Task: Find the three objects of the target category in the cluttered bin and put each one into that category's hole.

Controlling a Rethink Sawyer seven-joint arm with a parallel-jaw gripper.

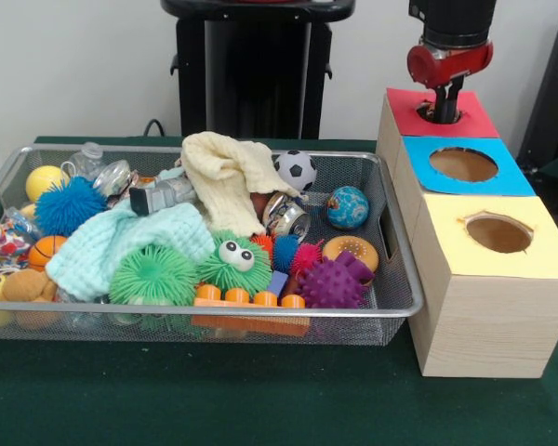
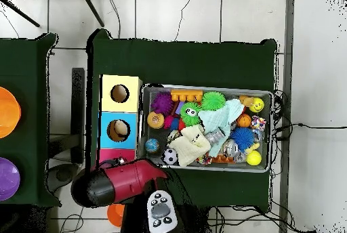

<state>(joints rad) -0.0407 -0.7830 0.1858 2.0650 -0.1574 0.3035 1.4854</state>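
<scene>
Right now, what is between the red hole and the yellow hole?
The blue hole sits between the red hole and the yellow hole, all in one row of wooden boxes. The front view shows it best. The gripper dips into the red hole.

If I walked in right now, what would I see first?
Probably the wire basket in the middle of the green table, heaped with bright toys, above all a fuzzy green ball with googly eyes near its front. Beside it stands a wooden box with red, blue and yellow tops, each with a round hole. The robot's red and black tool reaches down into the red-topped hole at the far end.
</scene>
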